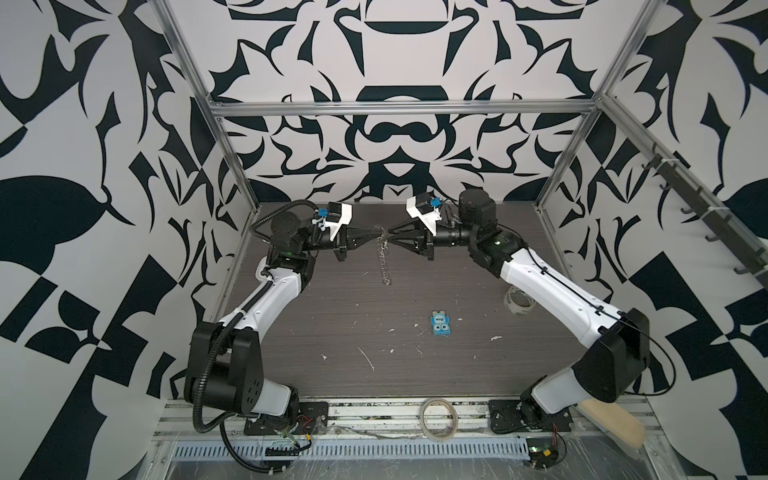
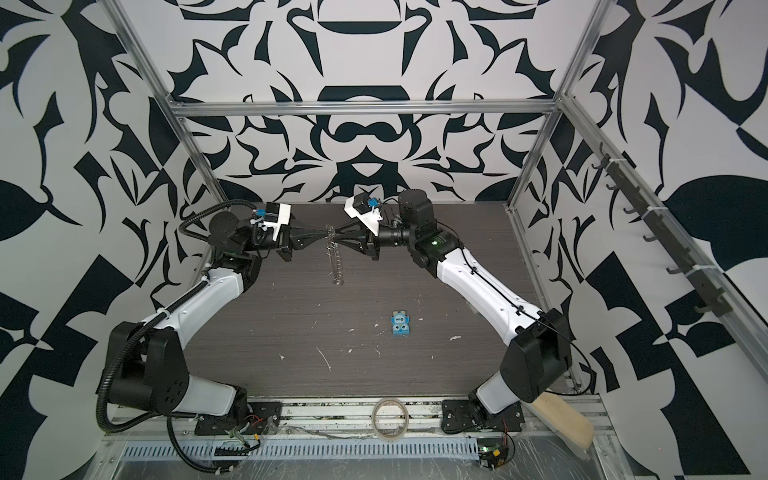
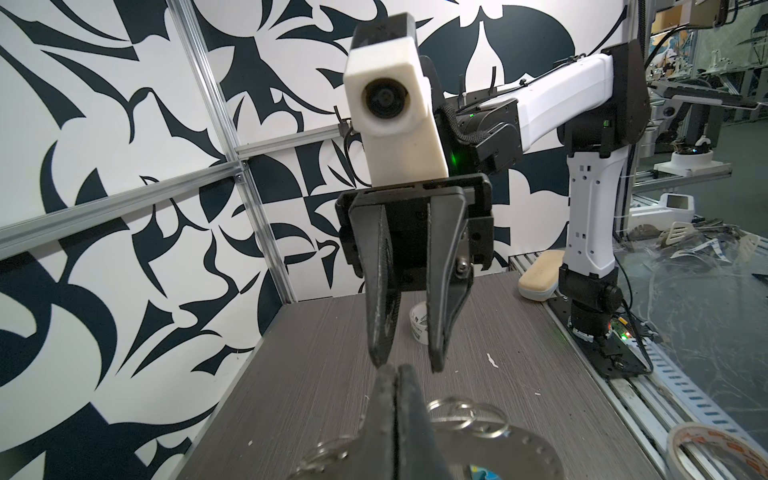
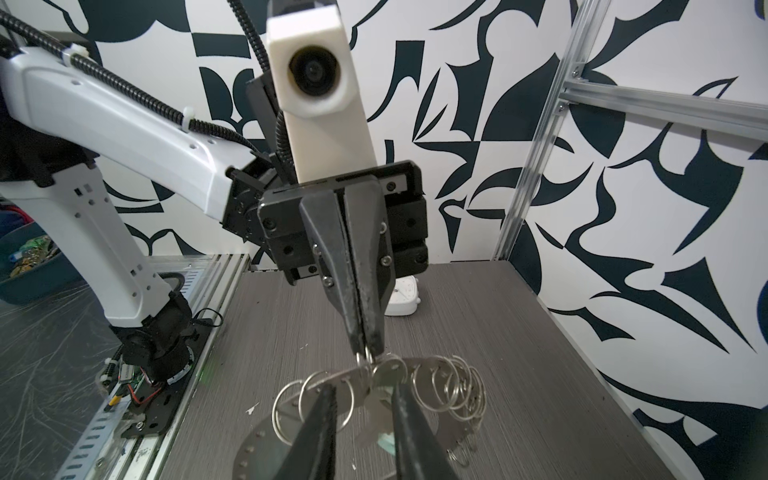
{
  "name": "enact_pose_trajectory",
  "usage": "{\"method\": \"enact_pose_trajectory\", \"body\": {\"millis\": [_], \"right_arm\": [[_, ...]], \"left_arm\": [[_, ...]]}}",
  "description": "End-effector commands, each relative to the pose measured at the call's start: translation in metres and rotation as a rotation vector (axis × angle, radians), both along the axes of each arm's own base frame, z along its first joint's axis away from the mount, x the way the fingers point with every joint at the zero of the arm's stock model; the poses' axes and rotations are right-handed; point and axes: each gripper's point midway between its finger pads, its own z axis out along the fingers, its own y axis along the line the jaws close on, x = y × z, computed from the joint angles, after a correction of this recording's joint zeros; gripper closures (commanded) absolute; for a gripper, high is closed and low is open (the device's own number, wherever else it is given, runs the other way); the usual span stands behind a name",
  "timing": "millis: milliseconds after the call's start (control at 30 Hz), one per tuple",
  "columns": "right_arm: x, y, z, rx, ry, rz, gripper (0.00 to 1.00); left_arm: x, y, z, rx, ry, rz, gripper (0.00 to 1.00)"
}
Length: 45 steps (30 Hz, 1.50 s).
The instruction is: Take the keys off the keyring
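The keyring (image 4: 257, 440), a flat grey disc fringed with wire split rings, hangs on edge above the table in both top views (image 1: 384, 259) (image 2: 337, 266). My left gripper (image 4: 365, 351) (image 1: 379, 240) is shut on a small wire ring at the disc's upper rim. A pale metal key (image 4: 386, 372) dangles from that spot across the disc's hole. My right gripper (image 4: 362, 390) (image 1: 390, 237) faces the left one, its two fingers apart on either side of the key without visibly touching it. In the left wrist view the disc (image 3: 536, 453) lies behind my shut fingers.
A blue packet with cartoon eyes (image 1: 440, 324) lies mid-table among white flecks. A translucent tape roll (image 1: 517, 301) sits under the right arm. A beige tape ring (image 1: 438, 417) rests on the front rail, and a beige pad (image 1: 615, 419) lies at the front right.
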Motion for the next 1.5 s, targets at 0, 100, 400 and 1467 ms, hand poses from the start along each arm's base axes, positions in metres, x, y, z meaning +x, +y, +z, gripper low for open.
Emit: {"method": "enact_pose_trajectory", "body": {"millis": [0, 100, 400, 1467], "right_arm": [[-0.004, 0.003, 0.023, 0.027, -0.057, 0.024, 0.75], [-0.002, 0.005, 0.024, 0.022, -0.062, 0.021, 0.82], [0.001, 0.009, 0.022, -0.001, -0.062, 0.025, 1.0], [0.009, 0.008, 0.018, -0.07, -0.093, -0.042, 1.0]], "left_arm": [[-0.003, 0.0, 0.007, -0.011, -0.032, -0.005, 1.0], [-0.004, 0.0, 0.007, -0.011, -0.031, -0.005, 1.0], [-0.007, 0.0, 0.005, -0.006, -0.026, -0.01, 1.0], [-0.003, 0.006, 0.008, -0.02, -0.004, 0.034, 0.54]]}}
